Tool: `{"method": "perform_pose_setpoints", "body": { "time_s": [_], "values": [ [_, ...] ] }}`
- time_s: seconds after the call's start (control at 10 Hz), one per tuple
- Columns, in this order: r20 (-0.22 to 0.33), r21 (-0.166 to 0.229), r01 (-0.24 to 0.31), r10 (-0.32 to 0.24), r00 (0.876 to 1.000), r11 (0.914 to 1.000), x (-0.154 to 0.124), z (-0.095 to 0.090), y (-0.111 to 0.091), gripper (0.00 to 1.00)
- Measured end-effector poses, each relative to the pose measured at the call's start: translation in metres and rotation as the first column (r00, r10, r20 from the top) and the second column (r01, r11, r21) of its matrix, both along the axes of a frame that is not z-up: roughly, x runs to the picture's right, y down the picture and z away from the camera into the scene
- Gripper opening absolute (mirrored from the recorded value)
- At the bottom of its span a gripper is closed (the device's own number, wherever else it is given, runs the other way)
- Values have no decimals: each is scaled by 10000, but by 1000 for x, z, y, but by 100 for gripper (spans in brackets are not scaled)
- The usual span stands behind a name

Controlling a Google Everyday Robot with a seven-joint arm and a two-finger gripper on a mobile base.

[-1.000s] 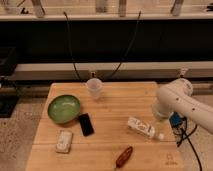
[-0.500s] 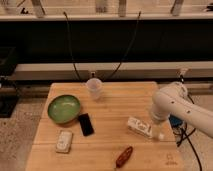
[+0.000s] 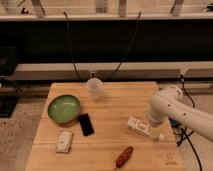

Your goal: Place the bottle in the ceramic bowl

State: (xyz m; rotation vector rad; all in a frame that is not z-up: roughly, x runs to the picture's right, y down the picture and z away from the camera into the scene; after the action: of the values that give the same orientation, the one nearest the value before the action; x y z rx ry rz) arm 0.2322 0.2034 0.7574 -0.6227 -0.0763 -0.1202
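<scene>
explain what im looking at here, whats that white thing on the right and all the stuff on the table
The white thing is a robot arm reaching in from the right. There is only one picture, looking down on a wooden table from higher up. On the table are a green ceramic bowl, a clear plastic cup, a flat black object, a pale packet, a reddish-brown object, and a small white bottle lying on its side. The gripper, with its two jaws open, is low over the bottle. Nothing is held.

Diffuse overhead light on the pale wooden table (image 3: 110,145); background dim; frame soft throughout. The gripper (image 3: 153,129), low at the table's right, is evenly lit.
</scene>
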Motion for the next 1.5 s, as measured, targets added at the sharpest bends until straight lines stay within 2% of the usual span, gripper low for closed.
{"method": "perform_pose_setpoints", "body": {
  "time_s": [0.6, 1.5],
  "values": [
    [314, -171, 135, -130, 9994, 9998, -6, 13, 17, 80],
    [487, -297, 308, -293, 9984, 9991, -2, 29, 33, 80]
  ]
}}
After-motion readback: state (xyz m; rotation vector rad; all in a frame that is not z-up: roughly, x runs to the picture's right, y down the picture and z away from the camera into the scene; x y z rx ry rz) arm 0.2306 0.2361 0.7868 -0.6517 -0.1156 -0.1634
